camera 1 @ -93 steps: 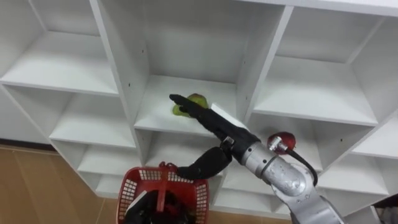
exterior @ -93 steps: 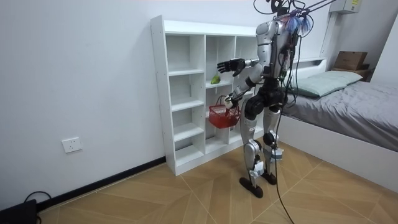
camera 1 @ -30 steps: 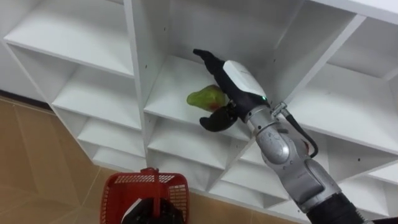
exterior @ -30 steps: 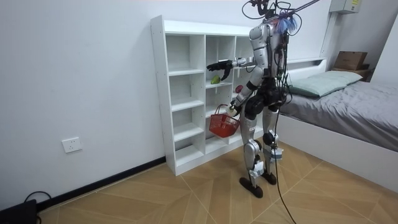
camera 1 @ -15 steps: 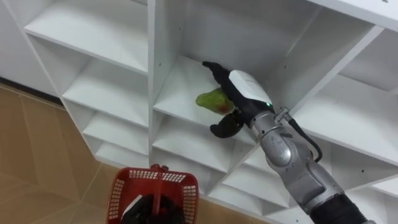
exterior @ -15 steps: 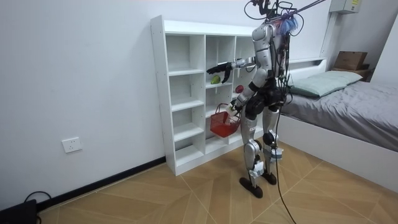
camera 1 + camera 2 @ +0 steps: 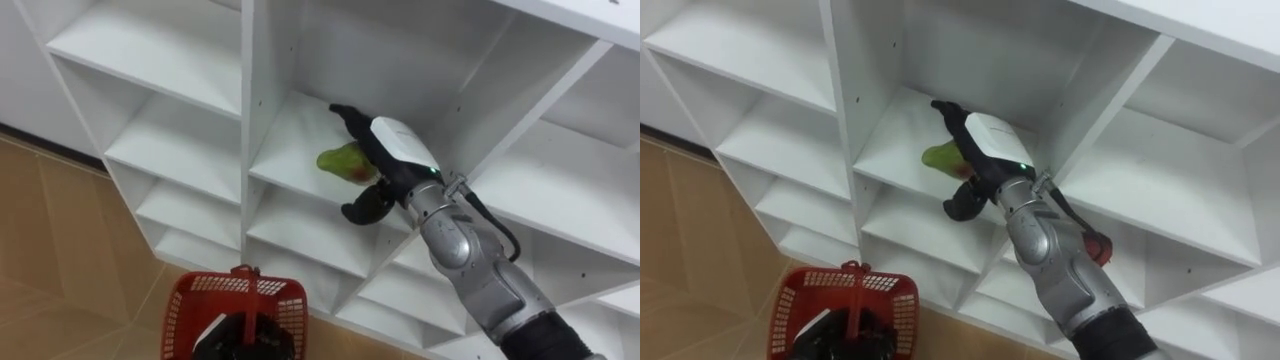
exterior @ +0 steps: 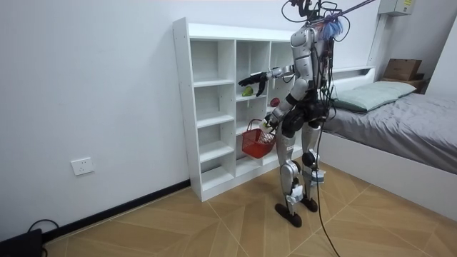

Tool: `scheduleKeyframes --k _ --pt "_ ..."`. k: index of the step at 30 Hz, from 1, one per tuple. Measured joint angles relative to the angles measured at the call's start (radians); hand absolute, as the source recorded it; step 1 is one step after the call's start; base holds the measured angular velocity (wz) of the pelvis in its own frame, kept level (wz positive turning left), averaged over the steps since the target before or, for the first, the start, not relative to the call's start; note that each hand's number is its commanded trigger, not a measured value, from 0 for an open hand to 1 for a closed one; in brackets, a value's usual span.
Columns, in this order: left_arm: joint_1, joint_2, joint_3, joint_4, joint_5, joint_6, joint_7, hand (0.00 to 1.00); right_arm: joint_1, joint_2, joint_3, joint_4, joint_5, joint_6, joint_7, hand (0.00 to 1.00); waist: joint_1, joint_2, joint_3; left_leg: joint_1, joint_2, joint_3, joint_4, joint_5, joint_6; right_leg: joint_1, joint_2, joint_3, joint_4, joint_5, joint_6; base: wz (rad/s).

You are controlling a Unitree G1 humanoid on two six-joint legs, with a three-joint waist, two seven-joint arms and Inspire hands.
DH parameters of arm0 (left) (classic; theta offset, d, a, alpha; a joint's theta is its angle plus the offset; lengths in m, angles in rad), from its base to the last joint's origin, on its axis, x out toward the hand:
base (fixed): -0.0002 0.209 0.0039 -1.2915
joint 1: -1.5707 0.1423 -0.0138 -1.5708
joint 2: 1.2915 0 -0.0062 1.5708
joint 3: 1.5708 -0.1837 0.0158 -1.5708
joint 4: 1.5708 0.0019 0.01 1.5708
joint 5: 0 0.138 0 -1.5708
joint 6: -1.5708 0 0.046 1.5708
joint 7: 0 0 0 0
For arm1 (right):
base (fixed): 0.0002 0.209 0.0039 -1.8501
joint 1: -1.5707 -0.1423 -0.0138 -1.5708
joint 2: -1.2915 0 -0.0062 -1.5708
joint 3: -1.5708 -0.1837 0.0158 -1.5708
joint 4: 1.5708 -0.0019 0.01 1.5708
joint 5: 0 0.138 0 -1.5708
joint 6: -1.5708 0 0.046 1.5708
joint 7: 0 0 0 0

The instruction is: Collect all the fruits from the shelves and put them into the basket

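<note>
**Mia:** Where is the green fruit point(image 7: 341, 160)?

**Tom:** It sits on a board in the middle box of the white closet point(image 7: 170, 60). It is not lifted yet.

**Mia:** What is new?

**Tom:** A little while ago the right hand point(image 7: 395, 150) was stretched out flat, just reaching for the fruit. Now it is in the box. Its fingers point(image 7: 345, 110) lie over the far side of the fruit and the thumb curls in on the near side. So the hand is placed around the fruit. It is not gripping yet.

**Mia:** Is that good?

**Tom:** I think so. The hand has yet to close on the fruit. Next it must lift the fruit out and drop it in the red basket point(image 7: 285, 292).

**Mia:** Where is the basket?

**Tom:** Down low and near, to the left. The left hand point(image 7: 225, 340) is curled on its handle.

**Mia:** Do the views differ?

**Tom:** Yes. In the right eye view, something red point(image 7: 1096, 247) peeks out past the arm, in a lower box to the right. Maybe another fruit. The room view has the whole robot standing by the closet, basket hanging at its hip, with a bed point(image 8: 407, 118) behind it.
</note>
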Motion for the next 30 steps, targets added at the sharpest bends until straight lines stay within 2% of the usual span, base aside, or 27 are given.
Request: scheduleKeyframes --k 5,11,16,22,30 --pt "0.0 0.0 0.0 -0.001 0.0 0.002 0.001 1.0 0.0 0.0 0.003 0.029 0.001 0.013 0.0 0.0 -0.001 0.004 0.0026 0.004 0.0 -0.001 0.0 0.0 0.0 0.005 0.0 0.002 -0.001 0.0 0.0 0.0" --pt "0.003 0.0 -0.001 -0.009 0.0 0.012 0.004 1.0 0.0 -0.003 0.002 0.029 -0.011 0.013 -0.002 0.0 -0.004 0.007 0.0017 0.001 -0.001 -0.003 0.003 0.0 0.0 0.005 0.0 0.001 -0.001 0.0 0.0 0.01" --pt "0.005 -0.001 -0.001 -0.009 -0.003 0.012 0.006 1.0 0.0 -0.013 -0.013 0.029 -0.026 0.012 -0.007 0.0 -0.009 0.016 0.0016 -0.003 -0.004 -0.025 0.016 0.0 0.0 0.015 -0.002 -0.016 0.0 0.0 0.0 0.12" --pt "0.011 -0.002 -0.001 -0.009 -0.003 0.012 0.007 1.0 0.0 -0.024 -0.013 0.029 -0.026 0.012 -0.014 0.0 -0.008 0.029 -0.0046 -0.001 -0.009 -0.034 0.02 0.0 0.0 0.024 -0.002 -0.019 0.0 0.0 0.0 0.05" --pt "0.013 -0.001 0.0 -0.01 -0.003 0.012 0.006 1.0 0.0 -0.027 -0.031 0.029 -0.025 0.0 -0.015 0.0 -0.007 0.029 -0.0057 -0.002 -0.014 -0.046 0.025 0.0 0.0 0.032 -0.002 -0.037 0.001 0.0 0.0 0.05"
